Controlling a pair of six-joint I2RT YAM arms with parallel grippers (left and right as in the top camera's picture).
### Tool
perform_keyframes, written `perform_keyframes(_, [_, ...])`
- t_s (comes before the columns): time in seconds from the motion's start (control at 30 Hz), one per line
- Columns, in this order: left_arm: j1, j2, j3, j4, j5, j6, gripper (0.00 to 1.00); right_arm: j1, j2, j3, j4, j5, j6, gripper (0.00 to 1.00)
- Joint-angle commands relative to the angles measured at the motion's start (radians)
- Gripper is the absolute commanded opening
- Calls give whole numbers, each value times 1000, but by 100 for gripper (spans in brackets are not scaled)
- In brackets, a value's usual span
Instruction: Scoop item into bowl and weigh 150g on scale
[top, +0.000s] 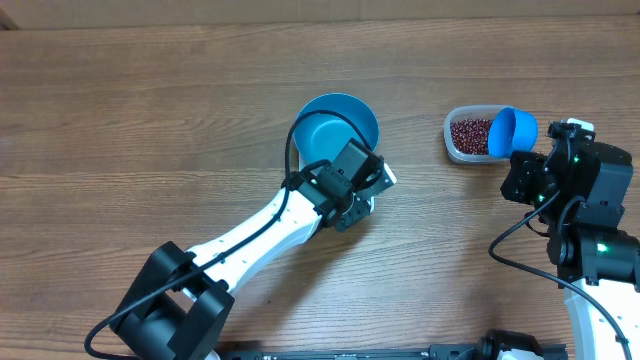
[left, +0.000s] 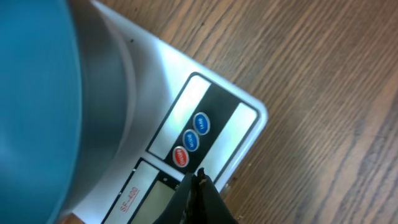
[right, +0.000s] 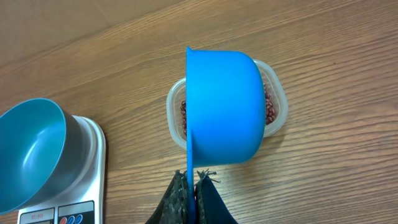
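So my left gripper (left: 199, 177) is pinched shut with nothing in it, tips over the scale (left: 245, 121) by its red button (left: 180, 155), the bowl (top: 338, 125) sits on that scale, and far right my right gripper (right: 193, 186) clamps the scoop (right: 224, 106) above the tub (top: 450, 142) of beans (top: 470, 132).

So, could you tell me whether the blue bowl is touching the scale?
Touching. The right wrist view shows the bowl sitting directly on the scale, with no gap beneath it.
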Motion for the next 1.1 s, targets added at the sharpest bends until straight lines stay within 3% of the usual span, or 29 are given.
perform_keyframes(0.0, [13, 13, -16, 14, 1, -11, 4, 6, -3, 27, 7, 9, 3, 4])
perform_keyframes(0.63, [13, 13, -68, 84, 18, -21, 4, 6, -3, 27, 8, 10, 2, 4])
perform_keyframes(1.07, [12, 13, -140, 182, -83, -8, 4, 6, -3, 27, 8, 10, 2, 4])
